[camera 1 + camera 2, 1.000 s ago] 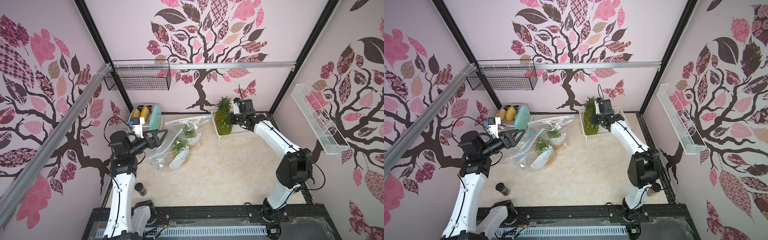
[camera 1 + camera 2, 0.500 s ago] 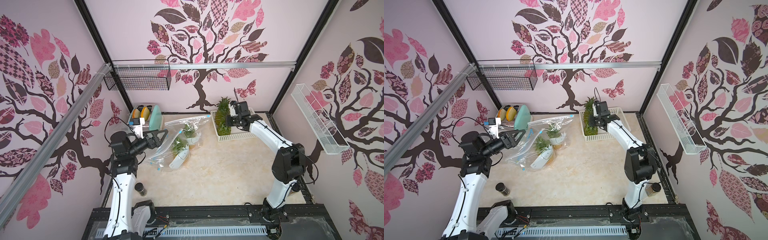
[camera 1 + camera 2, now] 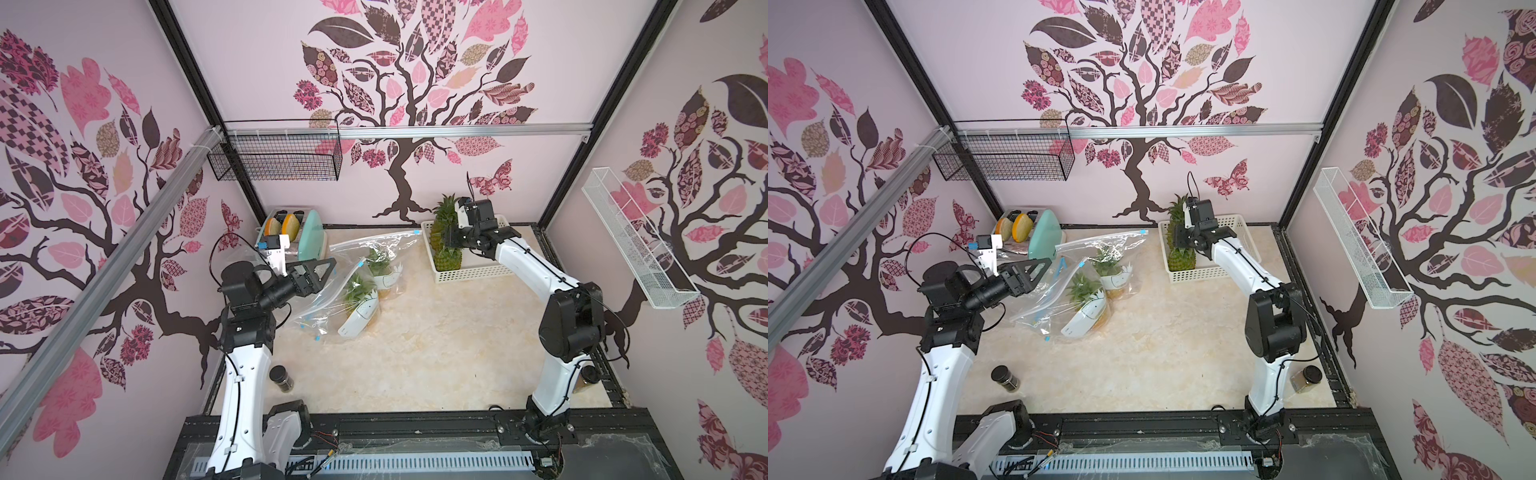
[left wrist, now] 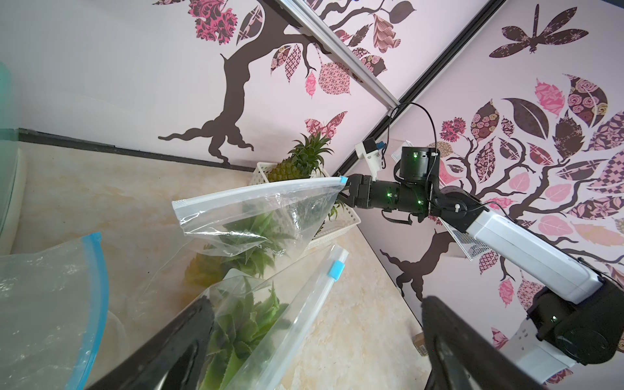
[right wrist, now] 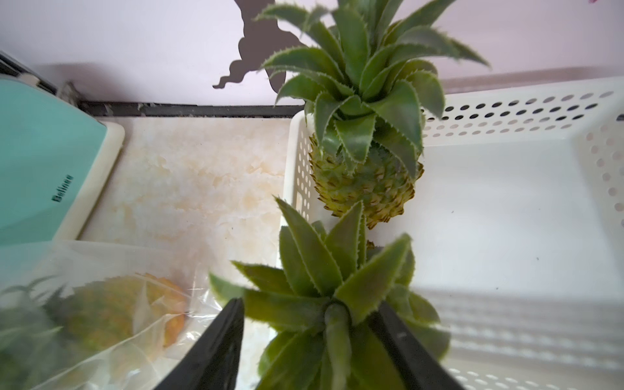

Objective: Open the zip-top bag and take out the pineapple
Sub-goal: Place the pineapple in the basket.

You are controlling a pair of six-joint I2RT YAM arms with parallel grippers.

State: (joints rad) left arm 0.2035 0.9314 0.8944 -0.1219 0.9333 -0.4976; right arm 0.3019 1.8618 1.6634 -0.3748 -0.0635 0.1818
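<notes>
Right tool (image 5: 309,304) above the white basket (image 3: 478,275) at the back of the worktop (image 3: 436,345). Its jaws are parted to either side of the crown of an upright pineapple (image 3: 449,259) in the basket, without clamping it. A second pineapple (image 3: 441,214) stands behind it. Left tool (image 3: 325,272) is spread wide and empty beside the near zip-top bag (image 3: 324,305). That bag and the far bag (image 3: 376,245) each still hold a pineapple.
</notes>
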